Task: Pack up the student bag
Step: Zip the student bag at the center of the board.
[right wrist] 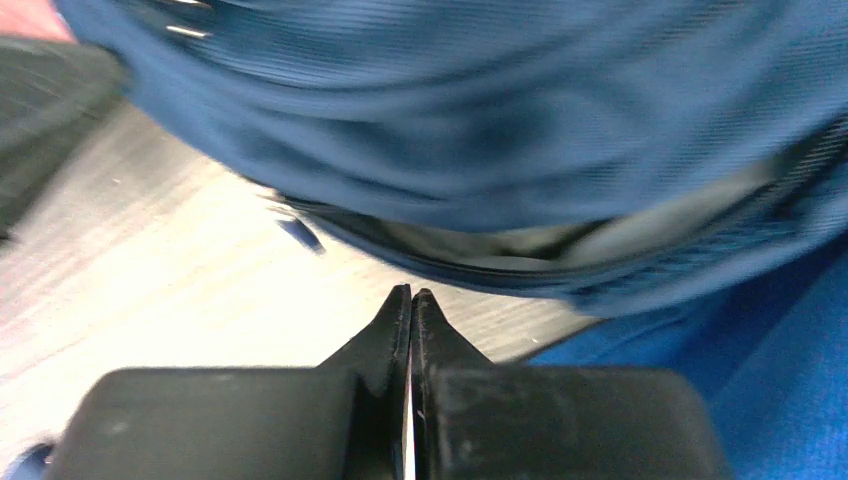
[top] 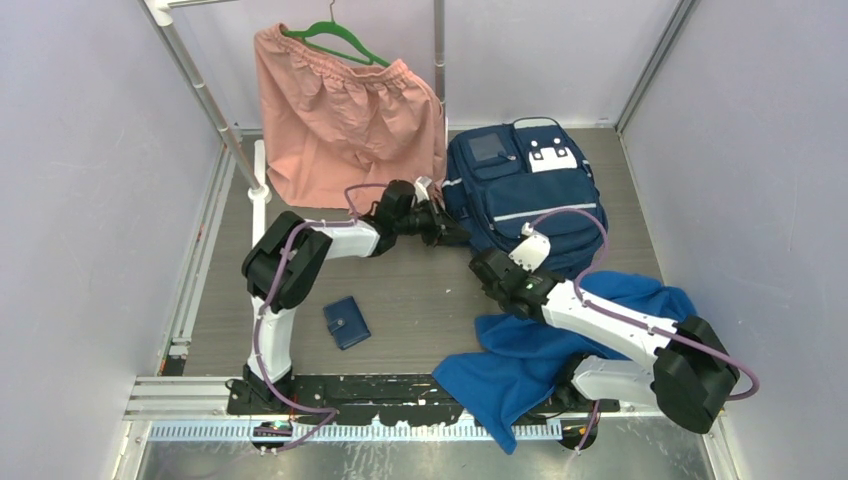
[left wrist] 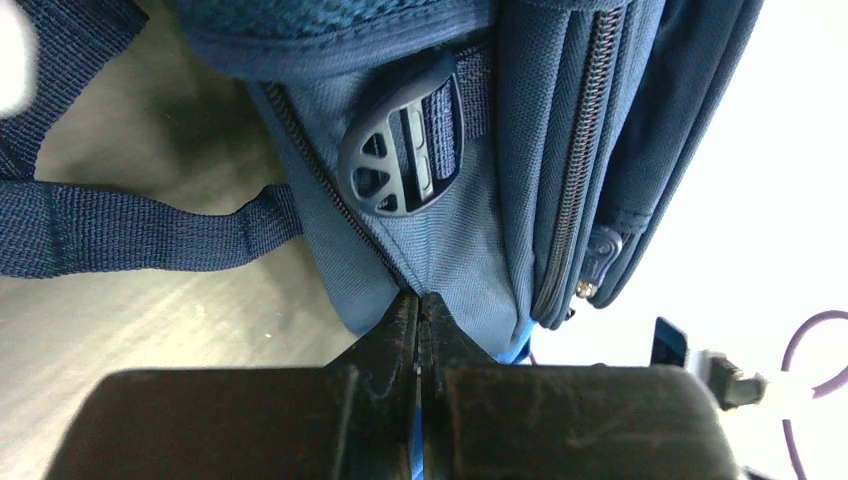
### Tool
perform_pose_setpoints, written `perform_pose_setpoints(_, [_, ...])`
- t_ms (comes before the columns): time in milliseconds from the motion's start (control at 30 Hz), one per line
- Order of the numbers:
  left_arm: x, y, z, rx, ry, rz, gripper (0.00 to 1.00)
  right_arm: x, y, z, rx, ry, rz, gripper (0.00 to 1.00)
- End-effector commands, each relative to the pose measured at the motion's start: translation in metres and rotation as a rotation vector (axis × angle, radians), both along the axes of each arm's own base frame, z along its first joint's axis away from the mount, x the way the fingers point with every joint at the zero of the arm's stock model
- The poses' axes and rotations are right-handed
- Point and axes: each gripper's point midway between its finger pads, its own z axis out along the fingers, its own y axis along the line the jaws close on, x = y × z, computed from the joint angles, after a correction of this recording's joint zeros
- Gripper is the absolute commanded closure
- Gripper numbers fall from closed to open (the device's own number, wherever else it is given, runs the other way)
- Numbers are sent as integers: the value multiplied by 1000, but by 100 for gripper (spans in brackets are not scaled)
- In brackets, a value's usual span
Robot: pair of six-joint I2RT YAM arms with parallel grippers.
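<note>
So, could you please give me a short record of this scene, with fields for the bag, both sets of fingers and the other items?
bag: student bag, flat on the table, far right, front pocket up
left fingers: shut, tips against a bag corner; grip unclear
right fingers: shut, empty, just short of the bag's edge
cloth: blue cloth, near right
wallet: navy wallet, closed, near left
rack: pink shorts on a green hanger
</note>
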Motion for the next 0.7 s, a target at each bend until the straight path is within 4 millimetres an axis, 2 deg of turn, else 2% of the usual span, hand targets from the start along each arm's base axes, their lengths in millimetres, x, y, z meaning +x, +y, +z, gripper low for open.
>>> perform_pose_setpoints(0, [55,31,20,33,-120,94,100,-11,-6,-7,-23,46,28,99])
perform_pose_setpoints(167, [68,41,25,31,-129,119,100,-10,-2,-7,-30,62,43,99])
perform_pose_setpoints(367, [62,38,29,4,-120,90,100,-7,5,10,-3,32,75,99])
perform_pose_setpoints(400, [59,38,29,1,-115,83,95,-5,6,15,2,20,78,96])
perform_pose_setpoints(433, [56,39,29,2,-118,74,78,-3,6,21,9,6,79,90])
perform_pose_setpoints(467, [52,40,28,9,-123,65,67,-2,7,26,12,-4,81,85])
perform_pose_setpoints(500, [47,42,28,22,-133,55,60,0,7,32,13,-19,82,79])
perform_pose_setpoints(533, [41,46,27,40,-145,46,54,1,6,39,14,-32,82,75])
perform_pose_setpoints(667, [21,65,27,138,-255,39,42,6,-6,67,-27,-100,65,62])
